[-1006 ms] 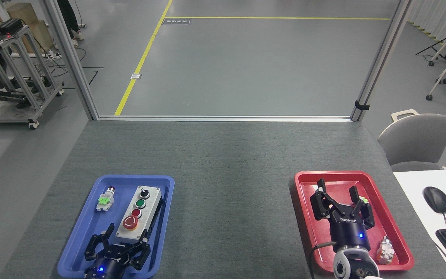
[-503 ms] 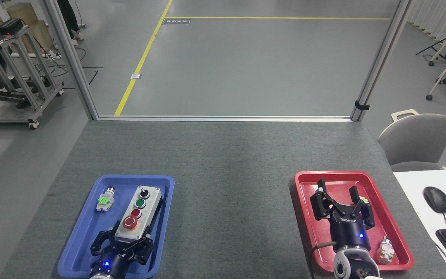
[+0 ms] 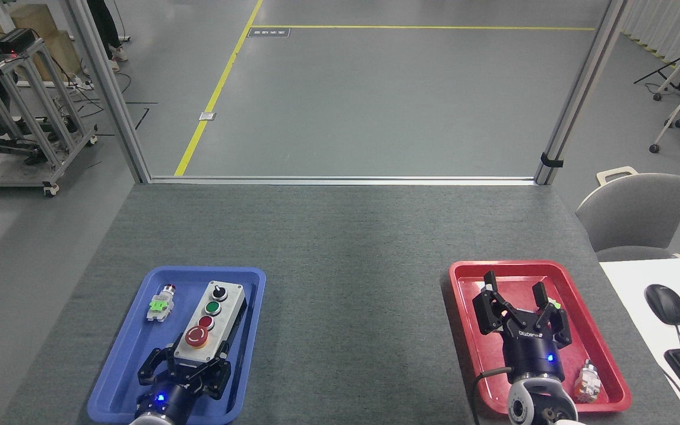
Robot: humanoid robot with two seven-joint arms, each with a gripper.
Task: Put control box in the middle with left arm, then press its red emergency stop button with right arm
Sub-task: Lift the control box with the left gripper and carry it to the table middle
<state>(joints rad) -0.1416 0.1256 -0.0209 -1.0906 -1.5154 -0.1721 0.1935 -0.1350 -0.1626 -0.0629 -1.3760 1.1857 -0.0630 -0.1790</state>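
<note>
Grey control box (image 3: 211,321) sat in blue tray (image 3: 117,386), left claw (image 3: 185,365) clamped on its near end; middle (image 3: 355,307) bare, e-stop (image 3: 196,336) unpressed, right claw (image 3: 514,301) apart.

Left gripper (image 3: 189,361) low at the near-left edge of the tabletop, wrist pointing away from the body, dark fingers (image 3: 152,367) curled inward; apparently closed on something, though the contact itself is hard to make out. Right gripper (image 3: 520,304) near the near-right corner, raised on a level wrist, fingers (image 3: 486,307) spread wide apart, holding nothing.
</note>
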